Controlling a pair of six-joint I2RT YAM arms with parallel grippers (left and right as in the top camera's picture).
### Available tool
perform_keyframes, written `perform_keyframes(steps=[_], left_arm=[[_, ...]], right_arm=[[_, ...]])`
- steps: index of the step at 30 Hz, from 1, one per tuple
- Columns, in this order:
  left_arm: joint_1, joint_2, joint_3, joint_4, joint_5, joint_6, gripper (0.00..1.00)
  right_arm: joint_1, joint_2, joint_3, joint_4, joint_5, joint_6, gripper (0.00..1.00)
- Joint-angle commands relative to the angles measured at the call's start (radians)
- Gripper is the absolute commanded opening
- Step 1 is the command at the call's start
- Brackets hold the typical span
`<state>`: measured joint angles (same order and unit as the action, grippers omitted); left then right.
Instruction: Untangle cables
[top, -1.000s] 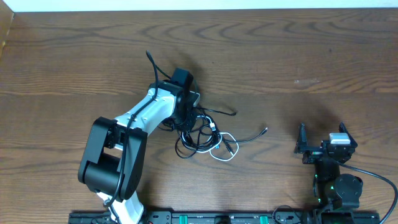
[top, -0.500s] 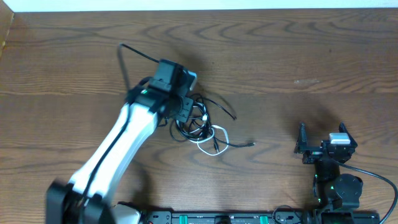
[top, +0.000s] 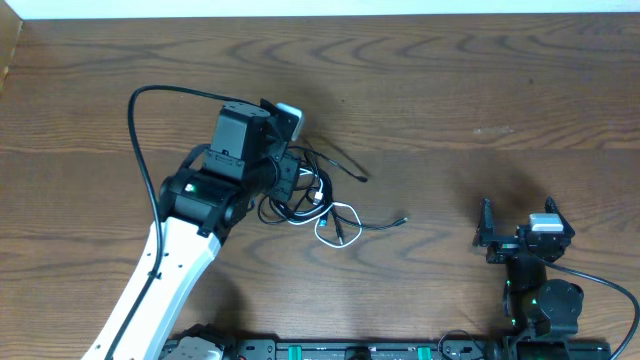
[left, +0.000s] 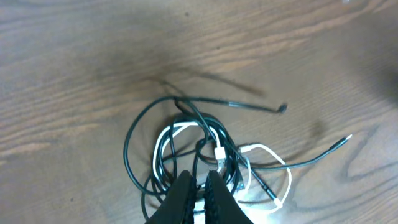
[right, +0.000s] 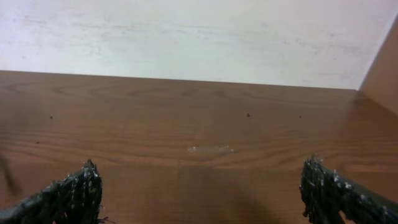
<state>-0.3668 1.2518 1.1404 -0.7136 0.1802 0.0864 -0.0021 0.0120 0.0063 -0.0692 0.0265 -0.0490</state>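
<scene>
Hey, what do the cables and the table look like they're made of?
Cables: likely plastic- or rubber-coated wire, black and white, smooth; they curl in limp loops.
Table: brown wood or wood-look laminate, satin finish; grain lines show, but which cannot be told.

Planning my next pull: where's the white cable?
Overhead, mid-frame: the white cable loops at the right edge of the cable tangle pinched by the left gripper.

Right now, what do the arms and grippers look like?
The left arm has white links, black joints, a green light and a black cable. The right arm is black with a pale block; left gripper and right gripper have black fingers.
</scene>
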Motion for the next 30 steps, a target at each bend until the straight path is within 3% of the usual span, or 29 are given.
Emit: perform_keyframes(steps=[1, 3, 6, 8, 13, 17, 23, 28, 30], left_arm=[[0.002, 0.02, 0.012, -0.011, -0.011, 0.01, 0.08], [0.002, 0.019, 0.012, -0.01, -0.011, 0.009, 0.08], [0.002, 0.018, 0.012, -0.011, -0.012, 0.009, 0.52], [0.002, 0.018, 0.012, -0.016, -0.012, 0.006, 0.75], [0.002, 0.018, 0.012, -0.018, -0.022, 0.006, 0.91], [0.002, 0.008, 0.012, -0.018, -0.18, -0.078, 0.94], [0.01, -0.009, 0.012, -0.017, -0.253, -0.115, 0.95], [0.061, -0.016, 0.012, -0.017, -0.253, -0.127, 0.95], [0.119, -0.016, 0.012, -0.017, -0.252, -0.16, 0.95]], right_arm=[[-0.008, -0.005, -0.001, -0.004, -0.012, -0.01, 0.99], [-0.008, -0.005, -0.001, -0.002, -0.015, -0.008, 0.99], [-0.008, -0.005, -0.001, 0.076, -0.08, -0.008, 0.99], [-0.008, -0.005, -0.001, 0.15, -0.201, -0.008, 0.99], [-0.008, -0.005, 0.007, 0.184, -0.269, 0.085, 0.99], [-0.008, 0.011, 0.045, 0.18, -0.273, 0.167, 0.99], [-0.008, 0.116, 0.183, 0.089, -0.273, 0.168, 0.99], [-0.008, 0.307, 0.338, 0.042, -0.325, 0.168, 0.99], [0.005, 0.463, 0.434, 0.031, -0.393, 0.169, 0.99]])
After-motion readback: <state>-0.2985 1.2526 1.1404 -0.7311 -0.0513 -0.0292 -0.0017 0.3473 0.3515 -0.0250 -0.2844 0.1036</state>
